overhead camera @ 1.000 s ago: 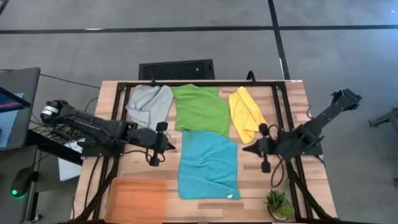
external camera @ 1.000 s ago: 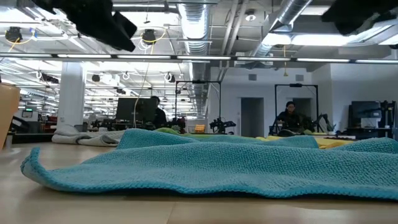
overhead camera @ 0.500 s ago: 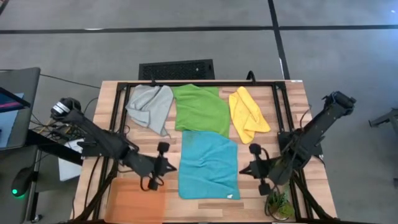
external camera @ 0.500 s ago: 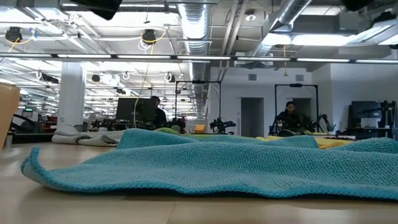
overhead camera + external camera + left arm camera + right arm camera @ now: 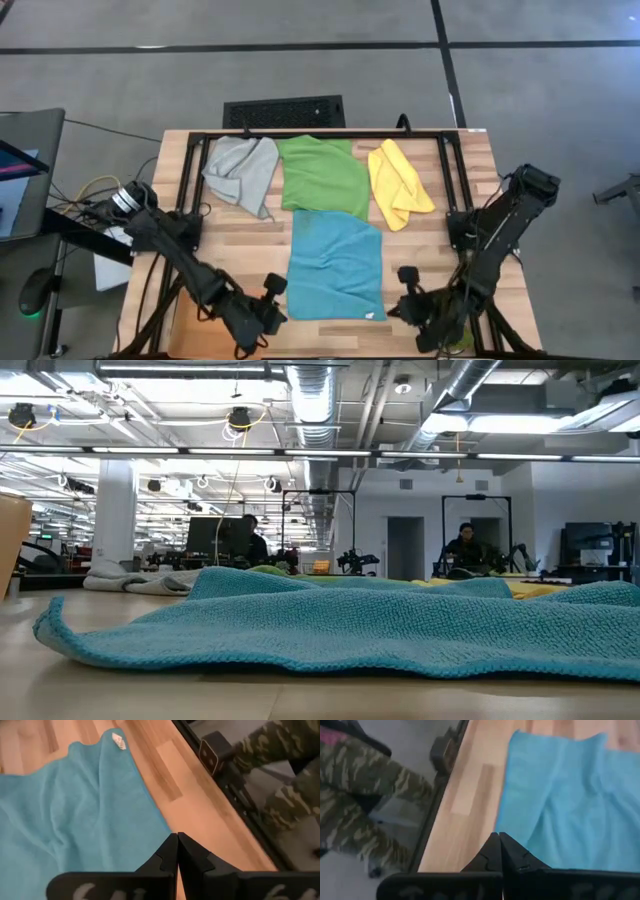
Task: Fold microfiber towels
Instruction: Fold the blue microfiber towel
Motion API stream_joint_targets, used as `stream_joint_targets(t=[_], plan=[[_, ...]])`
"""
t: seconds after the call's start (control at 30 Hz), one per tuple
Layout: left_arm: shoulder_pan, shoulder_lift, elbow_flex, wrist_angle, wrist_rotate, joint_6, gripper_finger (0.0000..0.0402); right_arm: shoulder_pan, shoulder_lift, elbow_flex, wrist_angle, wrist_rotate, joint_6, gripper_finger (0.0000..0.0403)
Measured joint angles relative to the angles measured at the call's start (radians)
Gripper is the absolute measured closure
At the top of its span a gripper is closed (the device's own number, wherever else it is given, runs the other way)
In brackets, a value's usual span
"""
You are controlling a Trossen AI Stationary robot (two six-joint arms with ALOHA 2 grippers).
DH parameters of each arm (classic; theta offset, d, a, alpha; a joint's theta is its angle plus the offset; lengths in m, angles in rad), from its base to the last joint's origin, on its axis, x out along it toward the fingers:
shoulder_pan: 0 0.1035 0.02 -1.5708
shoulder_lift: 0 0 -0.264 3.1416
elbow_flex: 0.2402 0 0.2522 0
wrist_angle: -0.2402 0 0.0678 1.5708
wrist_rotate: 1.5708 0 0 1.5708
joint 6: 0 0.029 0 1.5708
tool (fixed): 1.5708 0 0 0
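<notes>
Two clenched end effectors — left [image 5: 268,305] and right [image 5: 408,300] — flank the near corners of the flat teal-blue microfiber towel [image 5: 335,265] at the wooden desk's [image 5: 420,245] front edge, apparently poised for the first fold; next, each must open and pinch a corner. The towel's longer axis runs front to back — grey [image 5: 240,170], green [image 5: 322,175] and yellow [image 5: 396,182] cloths wait beyond.

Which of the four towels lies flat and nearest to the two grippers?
The teal blue towel, spread flat between the left gripper and the right gripper. The grey, green and yellow towels lie along the far edge.
</notes>
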Motion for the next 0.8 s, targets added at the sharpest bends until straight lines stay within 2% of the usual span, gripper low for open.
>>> stream_joint_targets(t=[0.2,0.33,0.53,0.67,0.8], plan=[[-0.033,0.029,0.0,-0.001,-0.024,-0.138,0.0401,0.007,0.106,0.07,-0.014,-0.103,0.076,0.0393],[-0.025,0.029,0.0,0.008,-0.017,-0.189,0.0401,-0.011,0.156,0.09,-0.014,-0.183,0.092,0.0374],[-0.004,0.029,0.0,0.062,-0.016,-0.214,0.04,-0.051,0.209,0.098,-0.016,-0.236,0.169,0.0349],[0.007,0.029,-0.001,0.068,-0.014,-0.298,0.0381,-0.07,0.213,0.098,-0.009,-0.286,0.176,0.0331],[0.019,0.029,-0.001,0.067,0.024,-0.366,0.0342,-0.07,0.208,0.098,0.001,-0.284,0.168,0.0304]])
